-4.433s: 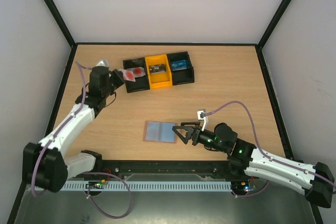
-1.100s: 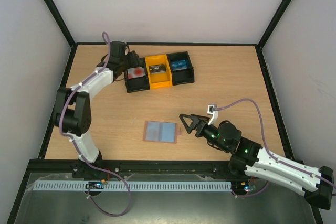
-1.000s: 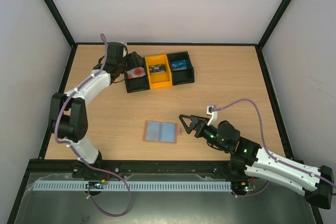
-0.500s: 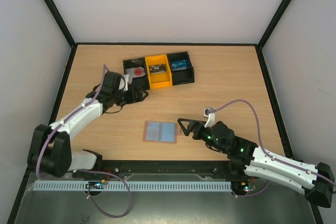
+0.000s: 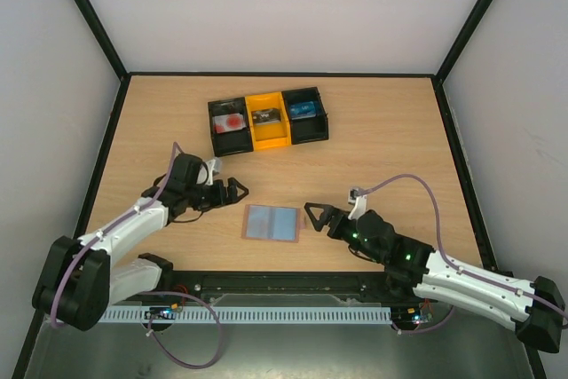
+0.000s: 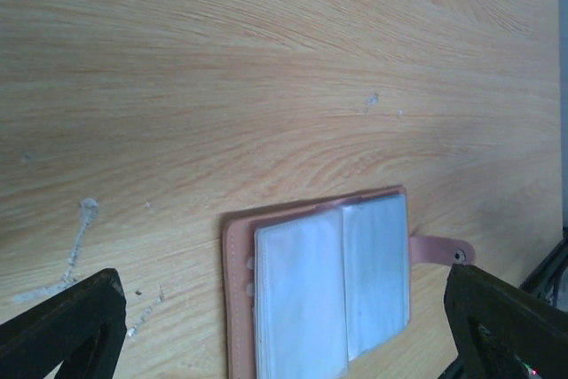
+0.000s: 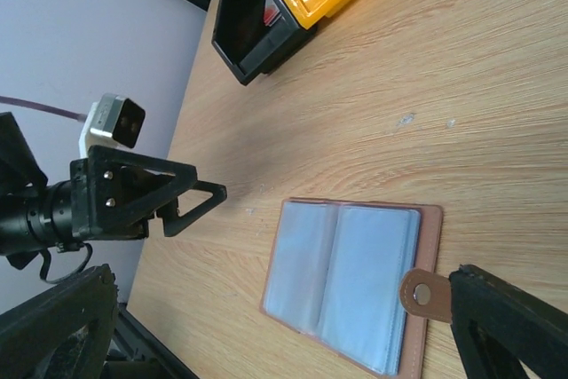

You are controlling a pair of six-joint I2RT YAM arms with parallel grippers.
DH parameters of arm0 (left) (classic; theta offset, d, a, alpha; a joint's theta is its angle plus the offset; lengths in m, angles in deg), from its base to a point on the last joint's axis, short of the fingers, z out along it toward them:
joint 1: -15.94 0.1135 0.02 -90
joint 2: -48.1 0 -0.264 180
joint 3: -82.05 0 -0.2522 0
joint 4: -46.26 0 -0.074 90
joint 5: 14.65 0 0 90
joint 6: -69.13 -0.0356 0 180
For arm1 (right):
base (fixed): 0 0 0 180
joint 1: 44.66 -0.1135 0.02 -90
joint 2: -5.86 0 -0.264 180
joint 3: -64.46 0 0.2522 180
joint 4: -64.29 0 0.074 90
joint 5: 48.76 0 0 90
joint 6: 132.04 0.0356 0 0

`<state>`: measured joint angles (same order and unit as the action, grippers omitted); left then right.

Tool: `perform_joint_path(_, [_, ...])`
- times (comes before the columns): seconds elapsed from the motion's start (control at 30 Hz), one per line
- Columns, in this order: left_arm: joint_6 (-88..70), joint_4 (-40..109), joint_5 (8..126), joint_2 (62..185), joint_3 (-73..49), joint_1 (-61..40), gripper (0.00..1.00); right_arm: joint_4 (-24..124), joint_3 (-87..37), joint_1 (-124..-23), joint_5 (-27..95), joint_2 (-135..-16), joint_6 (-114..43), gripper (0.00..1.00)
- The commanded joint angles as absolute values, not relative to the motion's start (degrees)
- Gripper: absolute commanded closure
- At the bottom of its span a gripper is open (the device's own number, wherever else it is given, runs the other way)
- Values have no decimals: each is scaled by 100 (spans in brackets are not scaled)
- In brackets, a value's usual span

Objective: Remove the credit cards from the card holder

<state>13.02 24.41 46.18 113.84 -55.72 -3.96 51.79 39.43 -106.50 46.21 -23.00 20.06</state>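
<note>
The card holder (image 5: 272, 222) lies open and flat on the table, blue-grey sleeves up, its pinkish-brown snap tab pointing right. No card shows in its sleeves (image 6: 328, 281). One of the credit cards, pale with a red round mark (image 5: 229, 121), lies in the left black compartment of the tray. My left gripper (image 5: 235, 189) hangs open just up-left of the holder, holding nothing. My right gripper (image 5: 312, 215) is open at the holder's right edge, by the tab (image 7: 424, 295). In both wrist views the holder (image 7: 346, 277) sits ahead of wide-apart jaws.
A black-and-yellow three-compartment tray (image 5: 266, 139) stands at the back centre; its yellow middle bin (image 5: 266, 118) and right black bin (image 5: 303, 111) each hold small items. Black frame rails border the table. The left gripper (image 7: 191, 197) shows in the right wrist view.
My left arm has drawn back from the tray's left compartment to a spot beside the holder, with its jaws opened and the pale card left in the tray. My right gripper has shifted slightly.
</note>
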Motion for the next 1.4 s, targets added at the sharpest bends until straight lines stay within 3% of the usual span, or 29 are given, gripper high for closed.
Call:
perform_joint_path(0.0, [1380, 2673, 4524, 11060, -5834, -509, 3, 5173, 3998, -10647, 4824, -2377, 2192, 1])
perform_joint_path(0.27, [2240, 4088, 4313, 11319, -6764, -813, 15, 5267, 3486, -10647, 4017, -3870, 2150, 15])
perform_joint_path(0.37, [2345, 4550, 4284, 11547, -6808, -974, 20, 5531, 3386, -10646, 3725, -4339, 2148, 29])
perform_joint_path(0.5, [2689, 5235, 4135, 11890, -6971, -1146, 32, 6034, 3185, -10672, 3413, -4895, 2070, 58])
perform_joint_path(0.57, [2982, 5700, 4082, 11941, -7137, -1319, 38, 5996, 2943, -10706, 3438, -5145, 1985, 65])
perform_joint_path(0.83, [3605, 6037, 4378, 11690, -7388, -1655, 54, 6114, 2378, -10776, 3535, -6159, 1930, 66])
perform_joint_path(1.07, [3971, 5759, 4574, 10967, -7524, -1626, 54, 6033, 1878, -10993, 3664, -7088, 1672, 66])
perform_joint_path(1.23, [4188, 5711, 4626, 10531, -7645, -1624, 46, 5658, 1491, -11121, 3911, -7787, 1402, 66])
perform_joint_path(1.37, [4307, 5738, 4632, 10362, -7740, -1630, 45, 5511, 1386, -11134, 4037, -8104, 1267, 67])
